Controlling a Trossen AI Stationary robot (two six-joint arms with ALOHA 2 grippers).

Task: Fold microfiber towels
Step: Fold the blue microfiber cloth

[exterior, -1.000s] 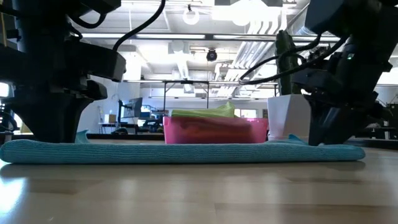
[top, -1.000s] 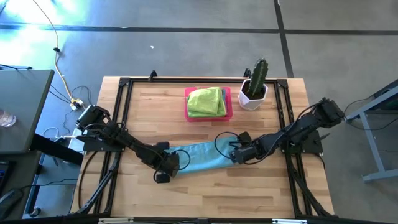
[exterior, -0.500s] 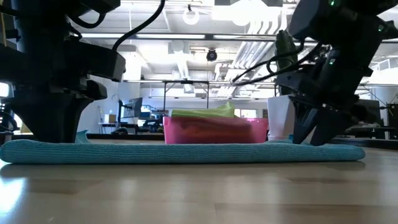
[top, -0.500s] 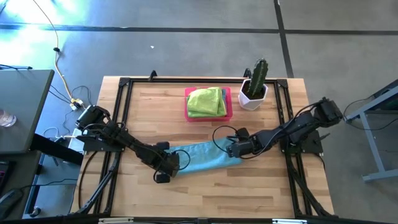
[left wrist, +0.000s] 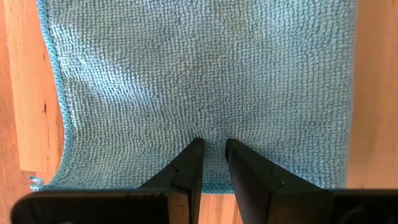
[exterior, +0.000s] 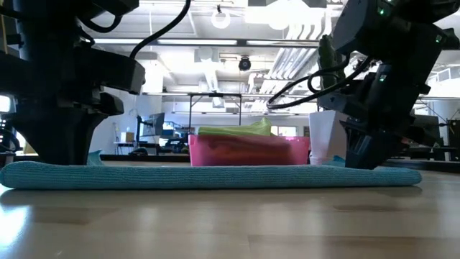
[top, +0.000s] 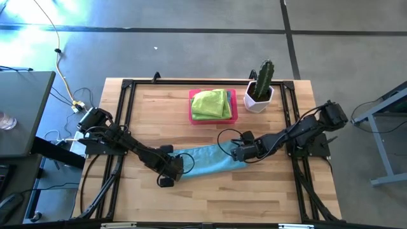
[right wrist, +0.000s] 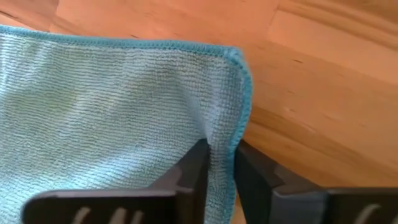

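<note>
A light blue microfiber towel lies on the wooden table as a folded, flat strip; it also shows in the low view. My left gripper stands on its left end, fingers nearly together. My right gripper is at its right end, shut on its edge. Folded lime green towels lie in the pink tray at the far side. My left gripper comes from above, pointing down. Its fingertips sit on the towel's left end, close to its edge, with a small pucker of cloth between them. That end lies flat on the table. My right gripper pinches the towel's stitched edge between its two fingers, near a corner of the right end. The fingers slant down from the table's right. The cloth rises a little between them; the rest lies on the table.
A cactus in a white pot stands at the far right, next to the pink tray. A black frame runs around the table's edges. Bare wood lies in front of the towel.
My right gripper has gone a little toward the table's left and far edge at the towel's right end, and has tipped somewhat. The towel still lies flat along the table.
</note>
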